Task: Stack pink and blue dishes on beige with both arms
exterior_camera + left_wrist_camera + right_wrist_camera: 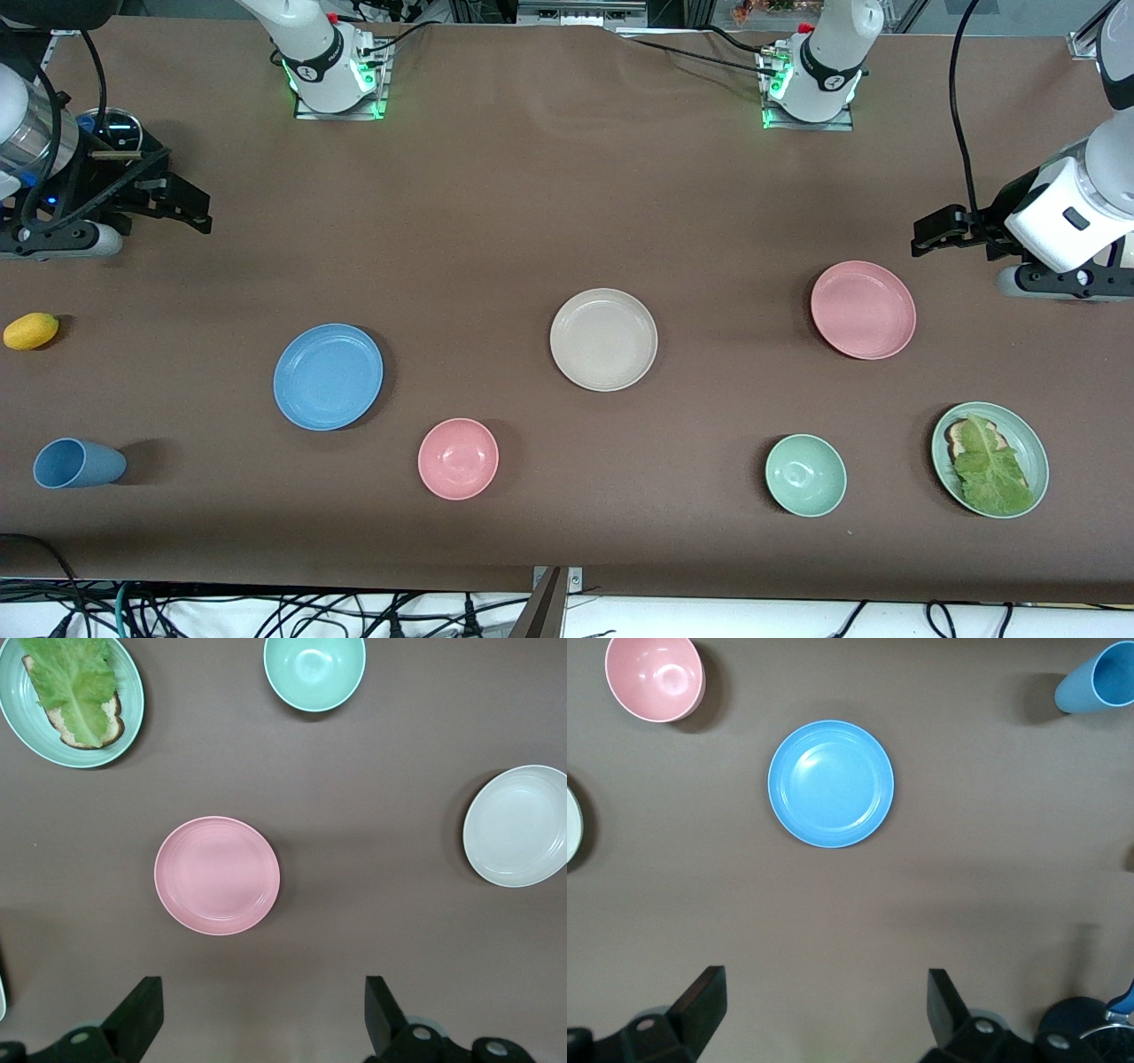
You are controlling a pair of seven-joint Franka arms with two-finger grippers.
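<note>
Mid-frame on the bench (532,221) sits the beige plate (603,339), blue plate (328,377) and pink plate (863,309) flanking; left gripper (930,232) and right gripper (190,208) hover at the frame's edges, fingers apart, empty.

Place: a robotics lab, not a home kitchen.
Desk: a long desk (567,204) under plain brown covering, with toy-like tableware laid out apart.
Arms: two white arms bolted to metal base plates (338,108) with green lights glowing.
Wiring: black cables (266,611) tangled along the desk's near edge.
Frame: aluminium framing (580,12) between the two bases.
</note>
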